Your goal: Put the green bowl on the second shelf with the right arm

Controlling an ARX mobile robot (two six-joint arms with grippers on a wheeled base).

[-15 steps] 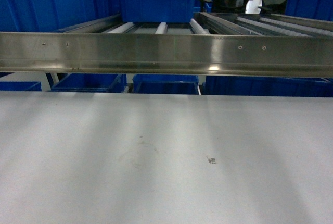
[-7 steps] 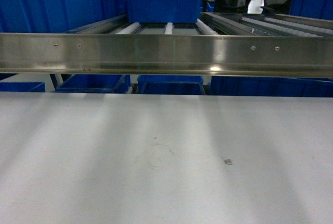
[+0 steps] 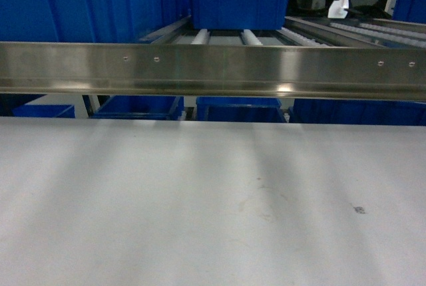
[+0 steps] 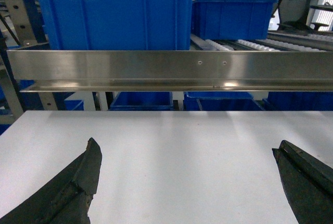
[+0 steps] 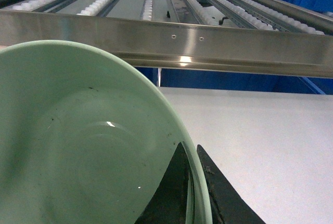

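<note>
No writing can be read anywhere; a small dark mark (image 3: 360, 209) on the counter (image 3: 166, 219) is too tiny to make out.

In the right wrist view the right hand (image 5: 193, 187) is clamped on the rim of the green bowl (image 5: 78, 146), one dark finger inside the rim and one outside. The bowl fills the near left of that view, its pale inside facing the camera, held above the counter and short of the rail (image 5: 208, 47).

The left hand (image 4: 184, 182) is wide apart over the bare counter, its two black fingers (image 4: 78, 187) at either edge of the view, holding nothing.

Beyond the counter's far edge runs the steel rail, with a roller shelf (image 5: 156, 0) behind it. Blue bins (image 3: 236, 0) stand on the rollers and more sit below the rail.
</note>
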